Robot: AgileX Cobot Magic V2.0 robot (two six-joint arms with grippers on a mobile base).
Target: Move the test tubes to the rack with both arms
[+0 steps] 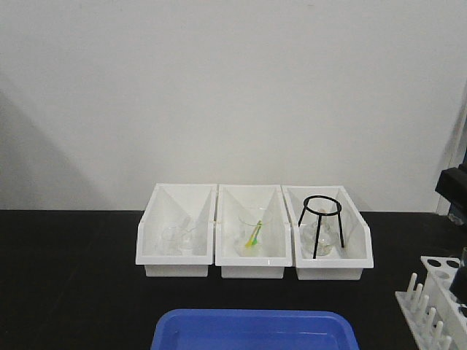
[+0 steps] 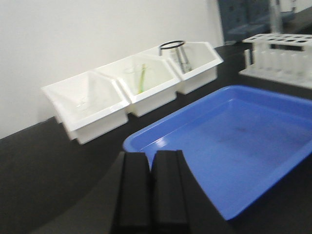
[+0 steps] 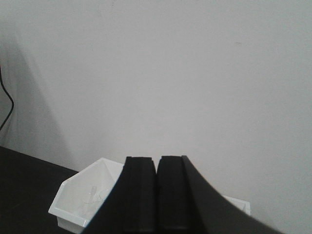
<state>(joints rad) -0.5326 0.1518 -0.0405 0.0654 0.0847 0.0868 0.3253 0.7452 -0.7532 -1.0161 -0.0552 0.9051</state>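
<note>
1. Rack (image 1: 435, 302) stands upright at the table's (image 1: 66, 284) right edge, right of the blue tray (image 2: 234, 146); long axis runs front-to-back.
2. Left gripper (image 2: 150, 163): fingers pressed together, empty.
3. Right gripper (image 3: 157, 168): fingers together, empty.

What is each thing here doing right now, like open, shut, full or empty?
Left gripper: shut, holding nothing.
Right gripper: shut, holding nothing.
Blue tray: looks empty.
Rack: upright; the holes in view look empty.
Left bin: holds clear glassware.
Middle bin: holds a glass with a green stick.
Right bin: holds a black ring stand.
</note>
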